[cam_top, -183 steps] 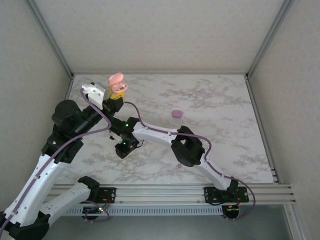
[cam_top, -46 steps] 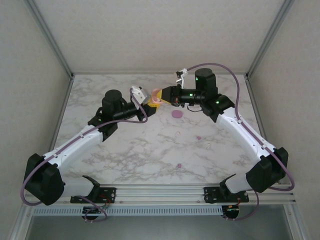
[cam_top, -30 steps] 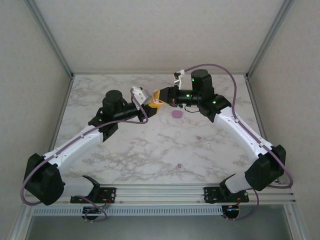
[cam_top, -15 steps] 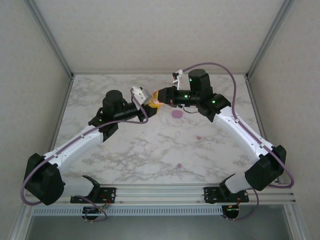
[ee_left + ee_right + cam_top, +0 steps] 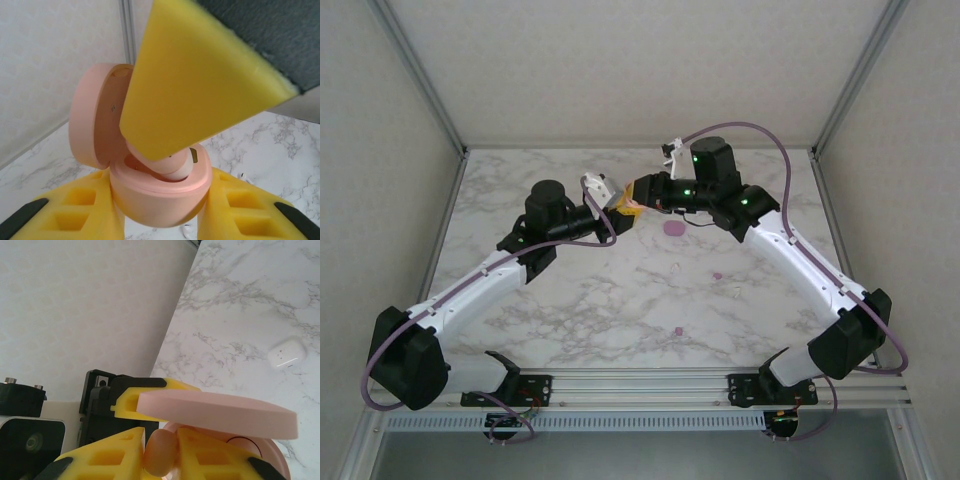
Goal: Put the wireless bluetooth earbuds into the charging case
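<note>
Right tool [image 5: 639, 193] nearer; smooth salmon-pink earbud [image 5: 159, 455]

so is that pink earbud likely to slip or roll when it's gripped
Probably slippery: the pink earbud looks smooth and rounded, pinched only at its sides by the right gripper. Likely very light, since it is far smaller than the pink case. If dropped, its pebble shape would probably roll.

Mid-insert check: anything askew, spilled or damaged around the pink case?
Nothing looks damaged or spilled. The pink case, lid open, is gripped in the left gripper; the right gripper holds a pink bud at its opening. Purple buds lie loose on the table.
</note>
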